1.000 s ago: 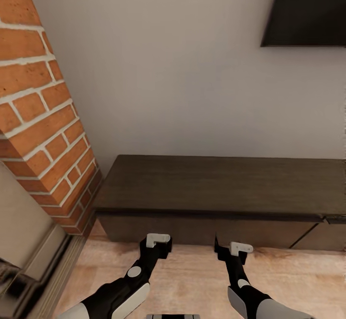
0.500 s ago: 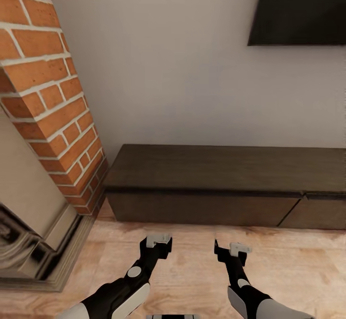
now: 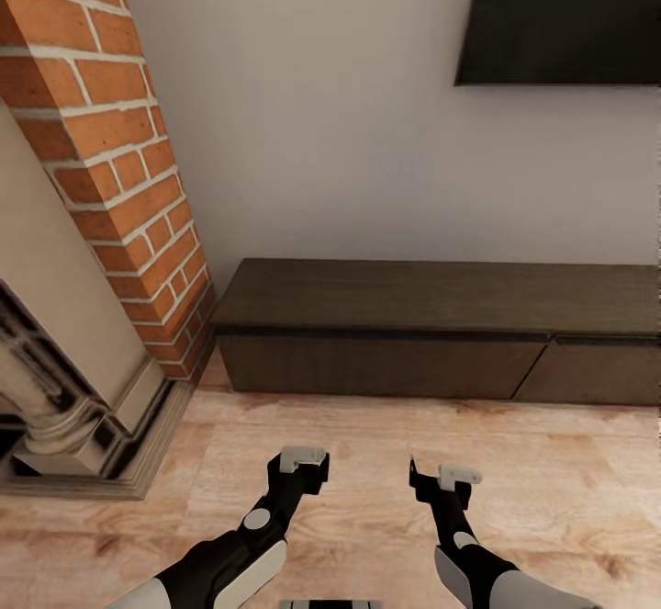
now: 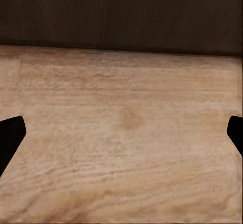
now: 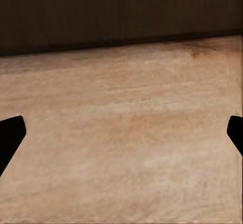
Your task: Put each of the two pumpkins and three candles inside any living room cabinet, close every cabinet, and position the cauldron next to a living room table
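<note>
Cabinet: long, low dark-brown wood cabinet [image 3: 441, 333] standing against the wall, flat matte top with faint grain, wide plain drawer fronts flush and shut, one slanted seam between two fronts toward its right end.
Cabinet in wrist views: its dark front fills a band along one edge of the left wrist view [image 4: 121, 11] and the right wrist view [image 5: 121, 11], meeting the floor in a straight line.
Floor: pale wood-plank floor [image 3: 367, 462], blotchy tan grain, between the cabinet and the robot.
Left pincer: black left pincer with a white block on top [image 3: 312, 471], hovering over the floor, well short of the cabinet; in the left wrist view its two dark fingertips [image 4: 10, 138] sit at opposite edges, spread wide, nothing between them.
Right pincer: black right pincer, also white-capped [image 3: 431, 480], beside the left one over the floor; its fingertips [image 5: 10, 138] likewise spread wide and hold nothing.
Fireplace: red-orange brick chimney column with pale mortar [image 3: 119, 159], just left of the cabinet's end, with a beige moulded stone surround [image 3: 73, 389] and stepped base below it.
Wall: smooth off-white wall [image 3: 321, 131] behind the cabinet.
Screen: flat black rectangular panel [image 3: 560, 16] mounted high on the wall, above the cabinet's right part.
</note>
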Available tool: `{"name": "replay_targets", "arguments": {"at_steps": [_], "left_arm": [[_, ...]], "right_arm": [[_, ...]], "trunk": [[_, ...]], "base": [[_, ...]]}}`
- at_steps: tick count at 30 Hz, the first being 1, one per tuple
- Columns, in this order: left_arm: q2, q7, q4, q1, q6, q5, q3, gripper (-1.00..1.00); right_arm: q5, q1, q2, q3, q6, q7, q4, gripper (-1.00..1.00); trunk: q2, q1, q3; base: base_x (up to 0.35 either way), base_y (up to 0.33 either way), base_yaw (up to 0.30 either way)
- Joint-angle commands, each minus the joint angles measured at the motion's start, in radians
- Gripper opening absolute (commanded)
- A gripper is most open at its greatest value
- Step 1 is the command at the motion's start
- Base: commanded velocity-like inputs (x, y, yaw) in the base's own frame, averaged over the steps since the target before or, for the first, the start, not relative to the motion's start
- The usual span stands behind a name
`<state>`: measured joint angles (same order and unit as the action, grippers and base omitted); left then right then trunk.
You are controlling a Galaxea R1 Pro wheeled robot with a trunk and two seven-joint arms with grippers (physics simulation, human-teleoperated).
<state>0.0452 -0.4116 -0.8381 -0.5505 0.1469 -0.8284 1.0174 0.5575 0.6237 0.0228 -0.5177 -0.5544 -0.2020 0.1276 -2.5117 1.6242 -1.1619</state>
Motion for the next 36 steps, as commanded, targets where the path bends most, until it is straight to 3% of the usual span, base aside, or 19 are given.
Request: {"name": "replay_targets", "arguments": {"at_steps": [1,10,24,36], "left_arm": [[0.001,-0.007,-0.001,-0.002,0.008,-0.011,0.007,1.00],[0.002,-0.006,-0.001,-0.002,0.008,-0.008,0.007,1.00],[0.001,-0.006,-0.001,-0.002,0.007,-0.006,0.007,1.00],[-0.001,-0.005,-0.001,-0.002,-0.005,-0.017,0.003,1.00]], "right_arm": [[0.002,0.001,0.000,-0.008,-0.001,-0.008,0.000,1.00],[0.003,0.001,-0.001,-0.005,0.001,-0.010,0.000,1.00],[0.003,0.001,-0.002,-0.005,0.001,-0.010,0.000,1.00],[0.005,0.001,-0.002,-0.005,0.003,-0.010,0.000,1.00]], "trunk": [[0.000,-0.001,-0.001],[0.000,-0.001,-0.001],[0.000,-0.001,-0.001],[0.002,-0.006,0.046]], "base": [[-0.344,0.000,0.000],[-0.305,0.000,0.000],[-0.022,0.000,0.000],[0.000,0.000,0.000]]}}
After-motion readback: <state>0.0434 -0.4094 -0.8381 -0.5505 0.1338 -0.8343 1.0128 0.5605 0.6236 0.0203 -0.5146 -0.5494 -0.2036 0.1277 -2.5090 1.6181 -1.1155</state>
